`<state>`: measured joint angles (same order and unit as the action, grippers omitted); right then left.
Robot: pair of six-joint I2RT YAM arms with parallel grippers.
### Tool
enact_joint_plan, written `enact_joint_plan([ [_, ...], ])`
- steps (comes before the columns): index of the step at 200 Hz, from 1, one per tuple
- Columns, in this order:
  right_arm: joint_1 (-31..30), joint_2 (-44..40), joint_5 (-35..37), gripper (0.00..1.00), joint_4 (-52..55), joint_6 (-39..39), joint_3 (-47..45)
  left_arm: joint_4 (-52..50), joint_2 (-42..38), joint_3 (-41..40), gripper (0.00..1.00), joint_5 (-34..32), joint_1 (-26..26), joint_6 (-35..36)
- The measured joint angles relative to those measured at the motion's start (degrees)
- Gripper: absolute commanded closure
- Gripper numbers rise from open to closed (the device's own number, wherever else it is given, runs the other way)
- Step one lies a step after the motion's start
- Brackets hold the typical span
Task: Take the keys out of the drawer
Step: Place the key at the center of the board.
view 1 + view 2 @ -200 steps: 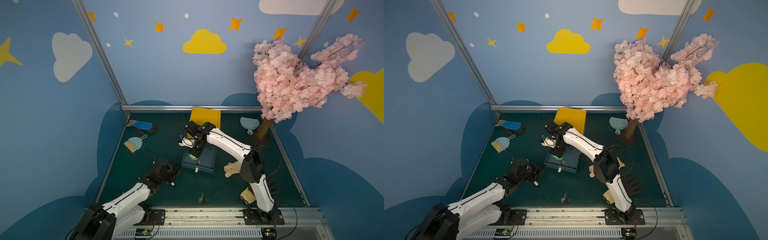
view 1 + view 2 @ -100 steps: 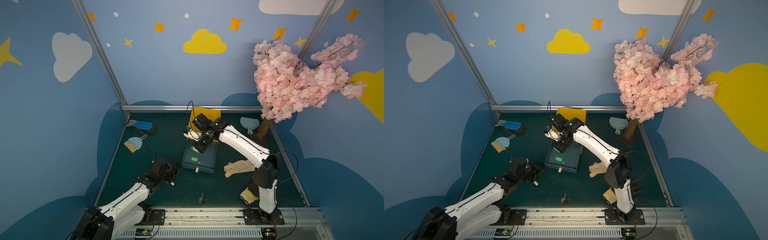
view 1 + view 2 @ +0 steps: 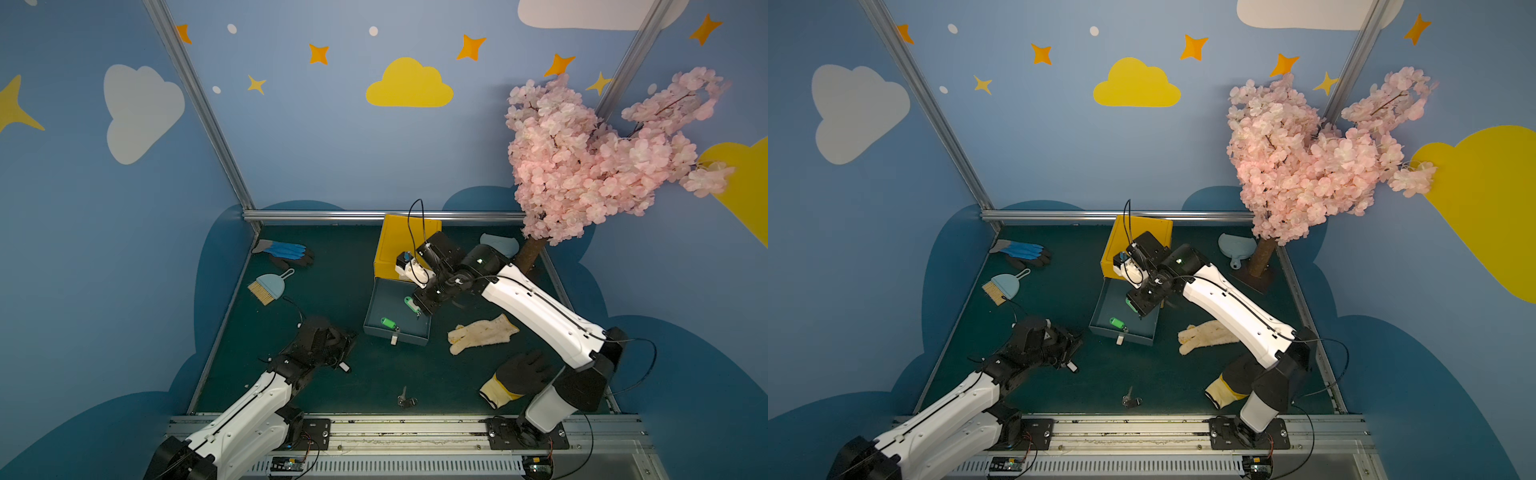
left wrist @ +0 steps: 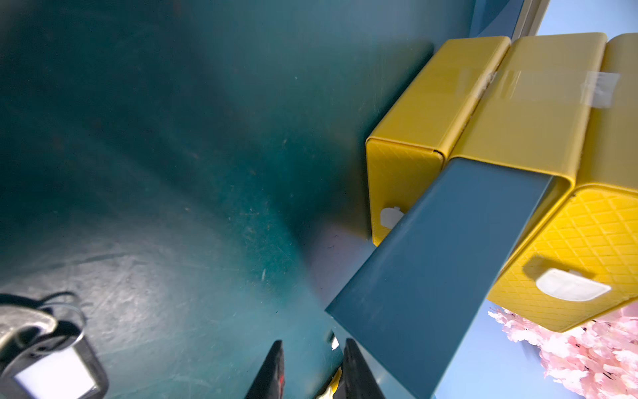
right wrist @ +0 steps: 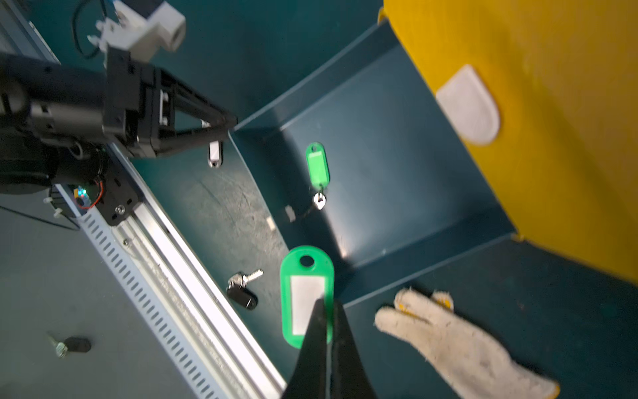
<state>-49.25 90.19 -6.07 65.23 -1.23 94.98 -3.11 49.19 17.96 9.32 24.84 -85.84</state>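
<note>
The blue drawer stands pulled out of the yellow cabinet. My right gripper is shut on the green tag of one bunch of keys, held above the drawer's right side. A second green-tagged bunch lies inside the drawer. Black-tagged keys lie on the mat near the front rail. My left gripper is open and empty, low beside the drawer's front left corner. Black-and-white-tagged keys lie on the mat right by it.
A cream glove lies right of the drawer and a black-and-yellow glove lies by the right arm's base. A blue glove and a hand brush lie at the left. The pink tree stands at the back right.
My right gripper has risen out of the drawer with the green-tagged keys and drawn toward the drawer's right side. The left arm has stayed put.
</note>
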Motion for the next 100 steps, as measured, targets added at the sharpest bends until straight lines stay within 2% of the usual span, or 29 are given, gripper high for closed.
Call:
enact_joint_plan([
  [45,0.0,-12.3,-1.5,1.00,-1.9,-8.3,-23.8,-1.4,3.3,2.8,0.69,1.5,-0.5,2.2],
  [72,0.0,-13.9,-2.0,1.00,-5.6,-11.8,-33.6,-1.6,5.6,5.0,0.69,2.9,-0.5,3.6],
  [100,0.0,-13.9,-2.1,1.00,-10.1,-13.6,-39.4,-2.7,6.3,6.7,0.68,4.1,-0.5,4.7],
])
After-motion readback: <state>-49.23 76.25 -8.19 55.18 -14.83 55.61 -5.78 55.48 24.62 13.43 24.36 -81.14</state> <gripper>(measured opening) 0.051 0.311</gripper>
